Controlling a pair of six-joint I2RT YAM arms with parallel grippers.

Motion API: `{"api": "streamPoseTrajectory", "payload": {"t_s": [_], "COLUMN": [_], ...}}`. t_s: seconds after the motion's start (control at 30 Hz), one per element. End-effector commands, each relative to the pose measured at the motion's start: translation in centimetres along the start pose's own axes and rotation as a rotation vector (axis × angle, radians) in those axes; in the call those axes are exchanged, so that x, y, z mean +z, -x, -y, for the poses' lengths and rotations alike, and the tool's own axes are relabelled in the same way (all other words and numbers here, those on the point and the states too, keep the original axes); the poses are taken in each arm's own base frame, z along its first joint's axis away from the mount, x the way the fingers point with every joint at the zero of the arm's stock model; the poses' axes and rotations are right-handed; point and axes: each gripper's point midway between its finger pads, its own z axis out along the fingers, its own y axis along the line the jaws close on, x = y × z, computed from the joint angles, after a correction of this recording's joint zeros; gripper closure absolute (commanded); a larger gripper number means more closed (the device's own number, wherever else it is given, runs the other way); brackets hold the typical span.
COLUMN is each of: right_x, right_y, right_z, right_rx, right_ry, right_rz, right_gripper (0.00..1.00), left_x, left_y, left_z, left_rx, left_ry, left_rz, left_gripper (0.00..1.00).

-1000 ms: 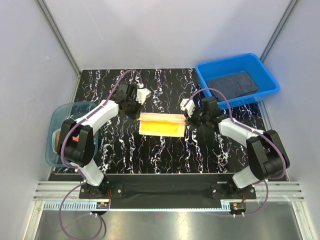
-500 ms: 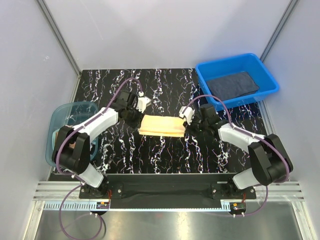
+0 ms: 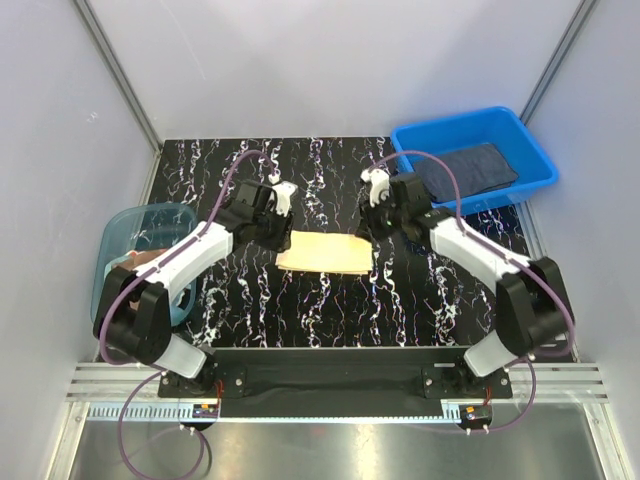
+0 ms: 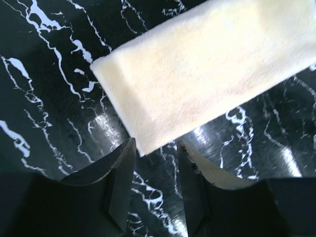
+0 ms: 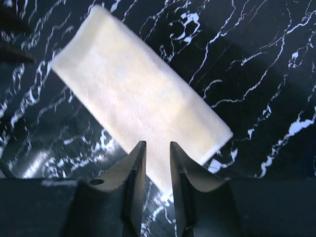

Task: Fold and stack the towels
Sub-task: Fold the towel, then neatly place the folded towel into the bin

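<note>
A pale yellow towel (image 3: 323,252) lies folded into a long flat strip in the middle of the black marble table (image 3: 300,310). My left gripper (image 3: 276,230) hovers just off its left end. In the left wrist view that gripper (image 4: 154,145) is open, and the towel (image 4: 207,69) has its corner just past the fingertips. My right gripper (image 3: 377,220) is above the towel's right end. In the right wrist view it (image 5: 157,145) is open with a narrow gap, and the towel (image 5: 133,89) lies below, untouched. A dark slate-blue towel (image 3: 466,171) rests in the blue bin (image 3: 408,143).
The blue bin sits at the table's far right corner. A translucent teal tub (image 3: 112,245) stands off the left edge with something reddish (image 3: 133,262) inside. Grey walls close in the back and both sides.
Both grippers held the yellow towel's ends raised a second ago. They lowered it flat, opened and let go. The right arm has since pulled back toward the far side.
</note>
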Motion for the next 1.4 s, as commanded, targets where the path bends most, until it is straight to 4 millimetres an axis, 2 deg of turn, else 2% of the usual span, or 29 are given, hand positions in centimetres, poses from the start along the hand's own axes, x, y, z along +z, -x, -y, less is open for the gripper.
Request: {"api": "streamPoseTrajectory", "payload": {"t_s": [0.0,0.1,0.13,0.2,0.3,0.4,0.5,0.57,0.63,0.7,0.77,0.83,0.87,1.0,1.17,1.2,1.27,1.3,1.37], "right_x": [2.2,3.5,3.7,4.1,4.3,3.9,2.5,1.4,1.0,1.0,1.7,2.5,3.0,4.7,5.9,5.8,5.8,5.6,5.9], "right_y": [-0.9,-2.3,-3.8,-5.8,-7.3,-7.0,-5.1,-4.1,-4.0,-4.6,-5.3,-5.8,-5.5,-5.6,-7.8,-9.1,-9.4,-10.3,-10.3], "right_z": [-0.2,-1.0,-1.1,-0.1,0.8,1.0,0.7,0.9,1.9,3.0,3.4,3.9,4.0,3.9,3.0,2.7,2.5,2.3,2.1], "right_rx": [0.281,0.405,0.461,0.511,0.536,0.549,0.558,0.568,0.575,0.581,0.598,0.615,0.614,0.613,0.633,0.637,0.644,0.651,0.652], "right_ry": [-0.02,0.011,0.002,-0.071,-0.132,-0.154,-0.169,-0.199,-0.264,-0.329,-0.349,-0.365,-0.361,-0.311,-0.268,-0.267,-0.269,-0.269,-0.253], "right_rz": [-0.101,-0.113,-0.137,-0.15,-0.164,-0.159,-0.133,-0.103,-0.084,-0.089,-0.099,-0.105,-0.089,-0.085,-0.135,-0.159,-0.151,-0.161,-0.145], "right_gripper": [0.69,0.71,0.71,0.7,0.64,0.59,0.52,0.44,0.36,0.35,0.34,0.34,0.34,0.38,0.45,0.46,0.47,0.48,0.51], "left_x": [1.2,3.0,3.4,4.3,4.5,3.9,2.5,1.7,1.6,2.2,3.4,4.6,5.1,6.1,5.9,5.6,5.4,5.2,5.2], "left_y": [1.8,-0.1,-0.7,-2.0,-2.3,-1.4,0.5,1.7,1.9,1.6,0.0,-1.2,-1.9,-3.9,-5.5,-5.9,-6.0,-6.0,-6.4], "left_z": [0.7,0.4,0.2,0.0,-1.6,-2.4,-2.3,-2.4,-2.5,-2.5,-3.0,-3.2,-3.1,-3.1,-3.9,-3.9,-4.2,-4.3,-4.1], "left_rx": [-0.133,-0.236,-0.279,-0.341,-0.374,-0.397,-0.402,-0.395,-0.397,-0.414,-0.448,-0.478,-0.488,-0.514,-0.582,-0.59,-0.607,-0.61,-0.618], "left_ry": [-0.019,0.012,0.026,0.053,0.142,0.177,0.176,0.178,0.176,0.134,0.13,0.121,0.105,0.106,0.181,0.194,0.209,0.22,0.216], "left_rz": [0.086,0.021,0.003,-0.04,-0.063,-0.077,-0.024,0.009,0.014,0.0,-0.052,-0.079,-0.088,-0.133,-0.139,-0.135,-0.121,-0.114,-0.115], "left_gripper": [0.56,0.57,0.57,0.57,0.57,0.57,0.53,0.5,0.5,0.5,0.5,0.53,0.53,0.56,0.6,0.61,0.62,0.62,0.62]}}
